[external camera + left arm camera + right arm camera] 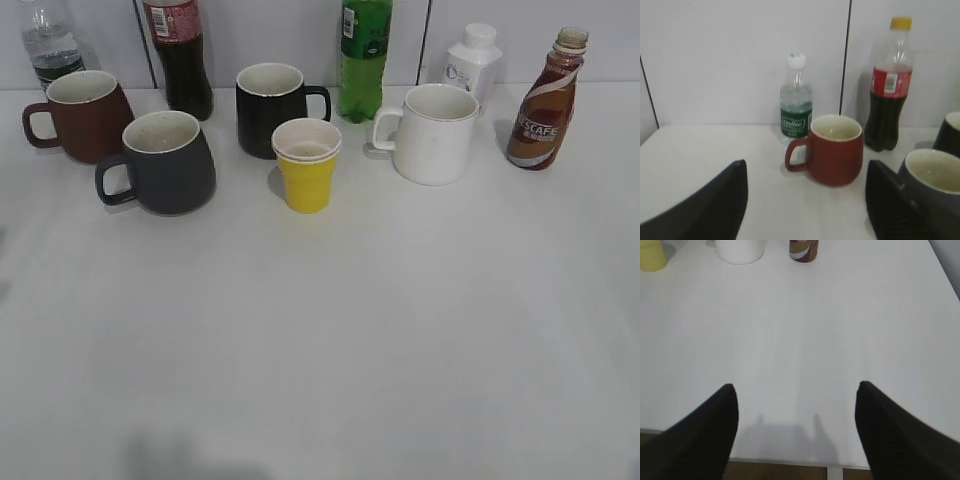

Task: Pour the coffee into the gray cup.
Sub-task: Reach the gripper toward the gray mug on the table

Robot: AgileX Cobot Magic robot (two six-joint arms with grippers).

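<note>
Progress: nothing poured; coffee bottle [545, 105] untouched.
Left claw [805, 200]: released, gray cup [935, 175] at its right.
Right claw [795, 435]: released, bottle far ahead.

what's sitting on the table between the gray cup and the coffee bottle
In the exterior view, between the gray cup and the coffee bottle stand a black mug, a yellow paper cup, a green bottle and a white mug.

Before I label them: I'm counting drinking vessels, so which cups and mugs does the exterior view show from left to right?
Reddish-brown mug → gray cup → black mug → yellow cup → white mug.
</note>
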